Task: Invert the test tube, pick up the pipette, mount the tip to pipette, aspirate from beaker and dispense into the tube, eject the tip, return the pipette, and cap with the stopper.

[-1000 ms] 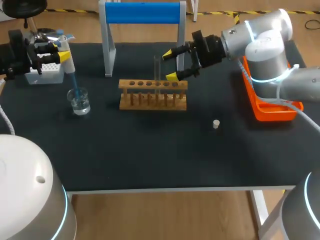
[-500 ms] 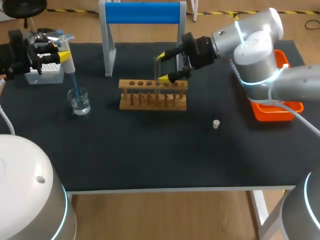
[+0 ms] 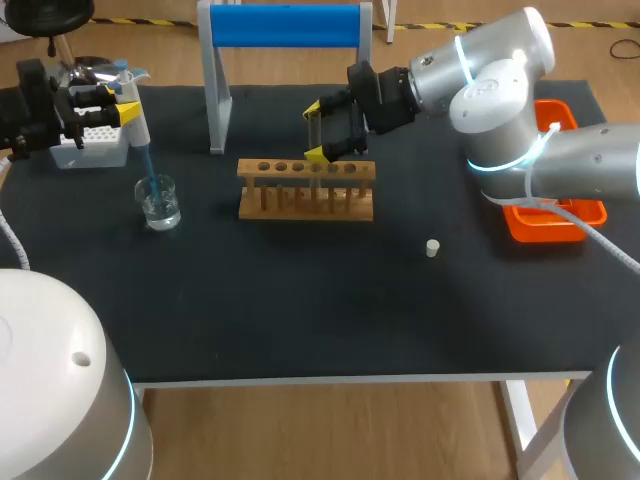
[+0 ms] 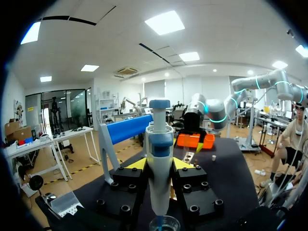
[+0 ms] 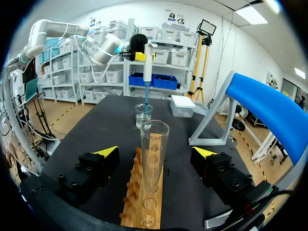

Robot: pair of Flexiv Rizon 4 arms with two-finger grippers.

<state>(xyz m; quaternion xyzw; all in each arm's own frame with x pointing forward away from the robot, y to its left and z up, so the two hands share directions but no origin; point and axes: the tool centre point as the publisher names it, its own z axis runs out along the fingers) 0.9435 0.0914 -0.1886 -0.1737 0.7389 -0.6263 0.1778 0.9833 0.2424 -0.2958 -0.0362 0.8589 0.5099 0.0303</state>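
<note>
Left jaws clamp the pipette over the beaker; right jaws stand apart, flanking the upright test tube.

1. My left arm sits at the far left, wrist level.
2. Left tool points toward the middle, its fingers clamped on the pipette from both sides.
3. My right arm comes in from the right, elbow bent and wrist tilted downward.
4. Right tool has its fingers spread wide, touching nothing.
</note>
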